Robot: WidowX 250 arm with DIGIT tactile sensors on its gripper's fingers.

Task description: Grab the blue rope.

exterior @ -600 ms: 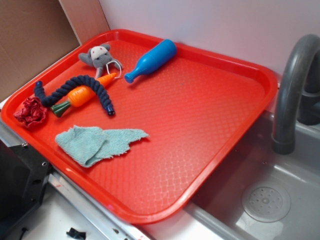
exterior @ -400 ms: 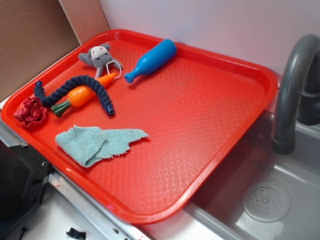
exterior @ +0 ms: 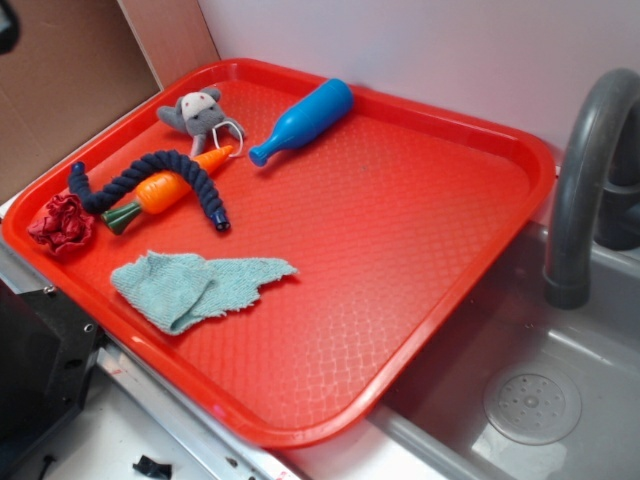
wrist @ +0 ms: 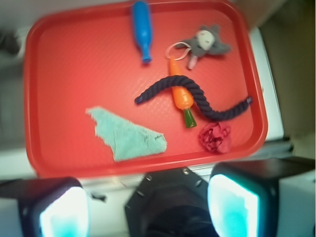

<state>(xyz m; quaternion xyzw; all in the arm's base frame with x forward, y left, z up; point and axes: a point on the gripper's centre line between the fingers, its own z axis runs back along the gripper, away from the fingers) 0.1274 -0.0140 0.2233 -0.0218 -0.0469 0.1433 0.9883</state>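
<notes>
The blue rope [exterior: 185, 163] is a dark navy twisted rope lying curved at the left of the red tray [exterior: 400, 250], draped over an orange toy carrot [exterior: 160, 190]. In the wrist view the rope [wrist: 200, 98] arcs across the carrot [wrist: 181, 96] in the right half of the tray [wrist: 74, 74]. My gripper [wrist: 148, 207] is open and empty, high above and behind the tray's near edge, far from the rope. Only a dark bit of the arm [exterior: 5, 25] shows in the exterior view's top left corner.
On the tray there are also a bright blue plastic bottle [exterior: 300, 120], a grey mouse toy [exterior: 200, 115], a red crumpled thing [exterior: 62, 222] and a light teal cloth [exterior: 190, 285]. A grey faucet [exterior: 585, 170] and sink [exterior: 530, 400] are to the right.
A dark part of the arm has appeared in the top left corner of the exterior view. The things on the tray have not moved.
</notes>
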